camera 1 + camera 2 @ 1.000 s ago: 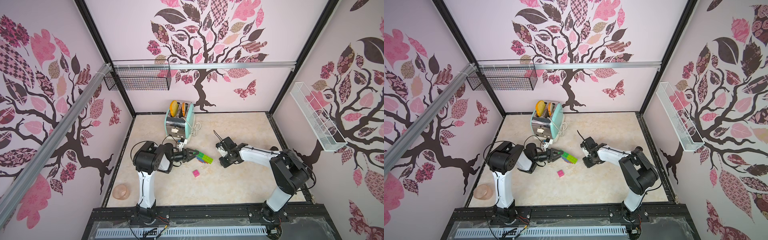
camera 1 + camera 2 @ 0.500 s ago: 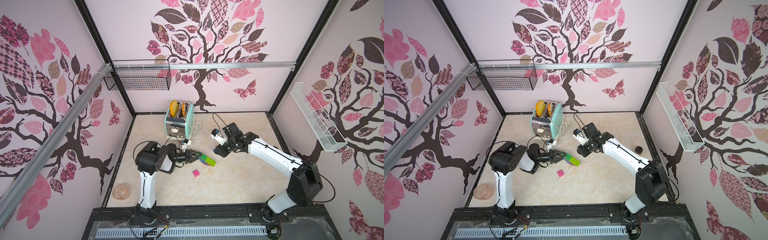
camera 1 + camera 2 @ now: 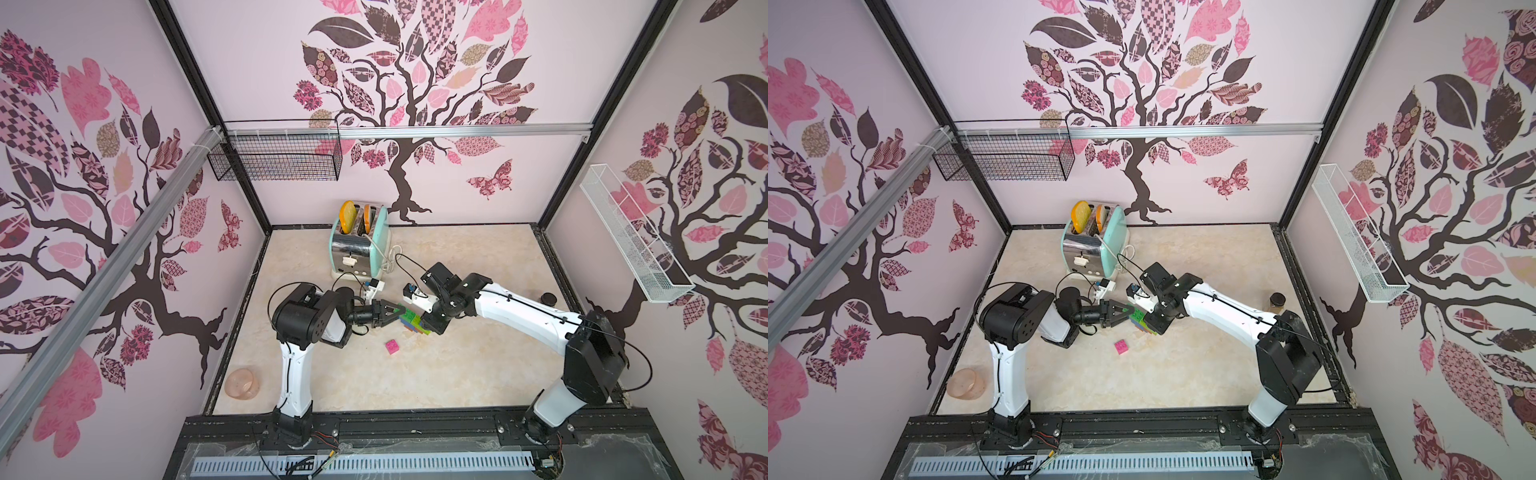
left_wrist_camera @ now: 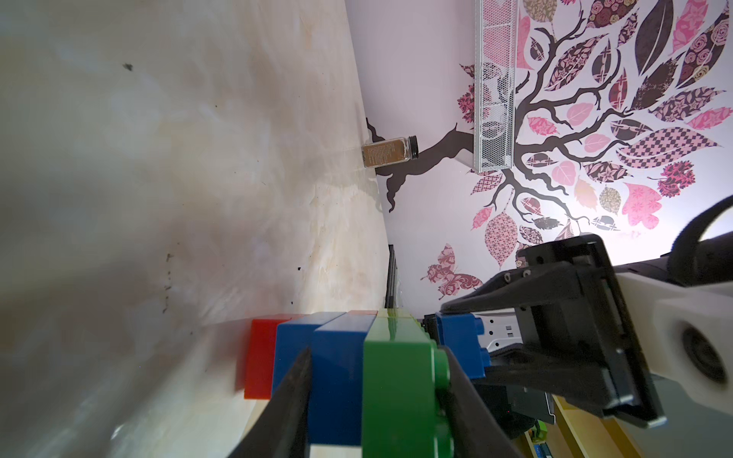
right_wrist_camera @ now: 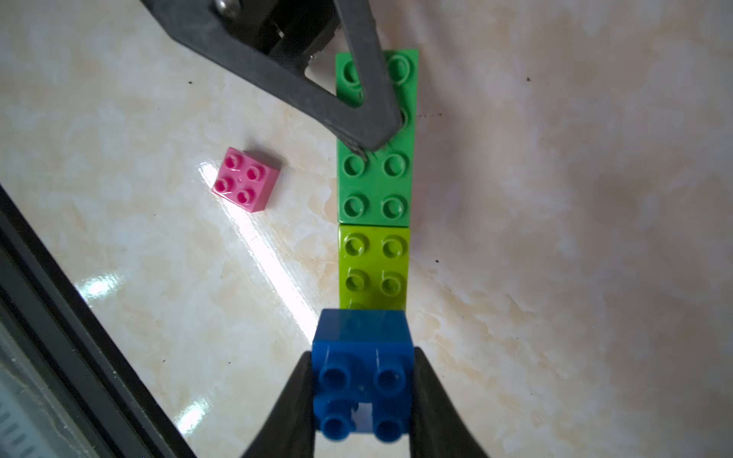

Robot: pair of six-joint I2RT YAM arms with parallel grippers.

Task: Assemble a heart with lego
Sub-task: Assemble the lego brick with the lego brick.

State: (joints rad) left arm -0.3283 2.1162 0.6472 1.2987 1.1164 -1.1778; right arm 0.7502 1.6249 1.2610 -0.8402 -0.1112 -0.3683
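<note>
— Which step are we working on?

— We are seating the small blue brick (image 5: 363,345). Our right gripper (image 5: 361,380) is pinching it by two opposite sides, studs up, and holding it over one end of the lime brick (image 5: 375,265). We cannot tell whether it is touching those studs yet.

— And where is the heart (image 3: 411,322) sitting?

— At the centre of the frame in both top views, on the table (image 3: 478,374). Our left gripper (image 3: 397,316) is clamping it, with one finger (image 5: 375,99) lying across the dark green brick (image 5: 377,186) and the other pressing against the blue layers lower down.

— What is the next move asking of us?

— We are judging that it calls for squaring the blue brick over the lime studs, then pressing straight down while the left side is bracing.

— Are we getting room?

— Little along the row, where only a few bare studs are separating our two grippers. Toward the lower right of the frame the table is lying open. The pink brick (image 3: 392,346) is sitting loose just below the heart. The toaster (image 3: 359,245) is standing above it, and the jar (image 3: 549,298) is standing well apart at the right edge.
</note>
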